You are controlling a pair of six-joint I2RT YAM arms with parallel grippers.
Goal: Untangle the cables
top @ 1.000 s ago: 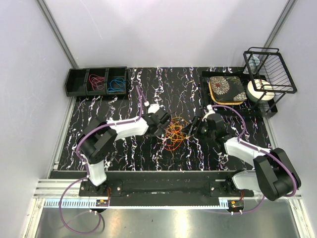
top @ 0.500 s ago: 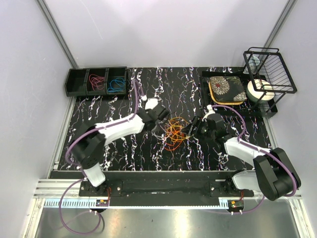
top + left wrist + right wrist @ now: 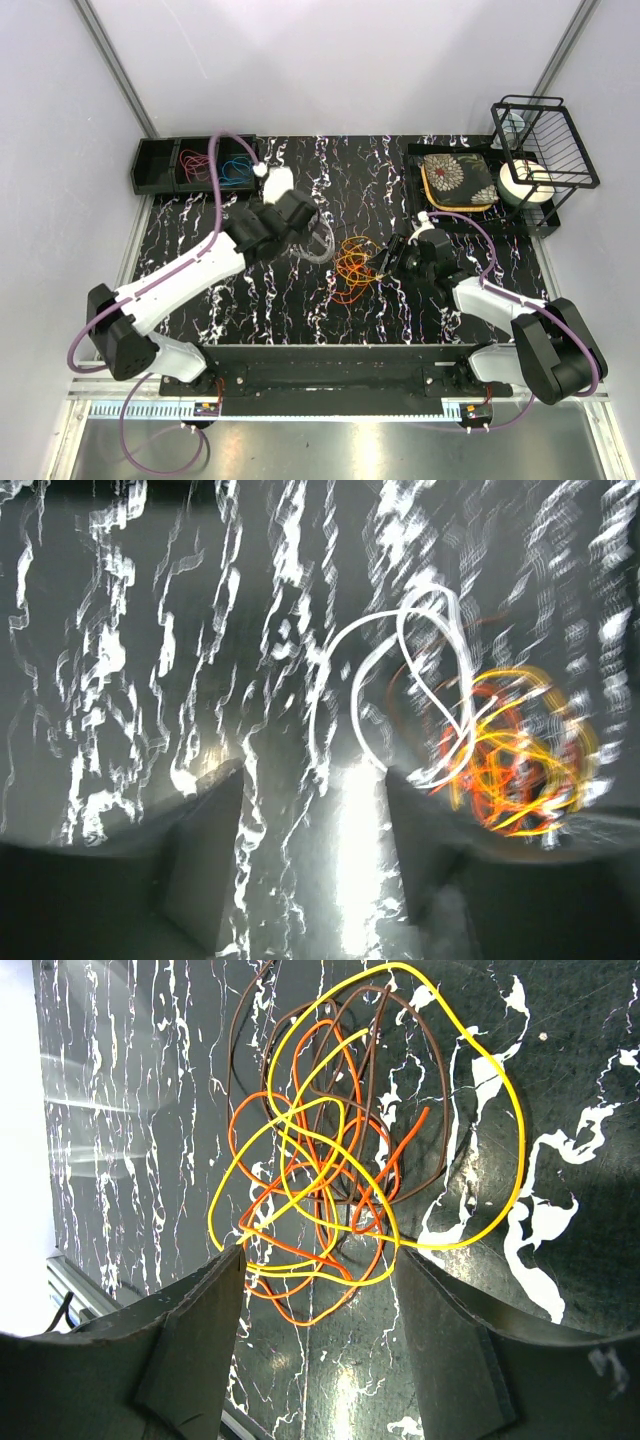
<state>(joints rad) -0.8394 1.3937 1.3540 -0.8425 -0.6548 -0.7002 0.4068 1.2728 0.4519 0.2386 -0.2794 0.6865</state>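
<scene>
Top view: the left gripper (image 3: 308, 232), left of the worktop's middle, has the whitish-grey cable (image 3: 320, 250) at its tips. The tangle (image 3: 350, 270) lies mid-worktop, with the right gripper (image 3: 383, 262) at its right side.

Left wrist view, blurred: jaws spread, and the whitish-grey cable (image 3: 430, 588) seems hooked on one finger, reaching the tangle (image 3: 510, 770).

Right wrist view: the right gripper (image 3: 320, 1260) is spread and grasps nothing, with the yellow, orange and brown tangle (image 3: 330, 1160) just ahead.

The step looks like drawing the whitish-grey cable free. Next, the tangle probably needs pinning.

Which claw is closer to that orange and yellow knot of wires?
Right. The right gripper sits at the edge of the cable tangle, loops between its fingers; the left gripper is farther, to its left.
</scene>
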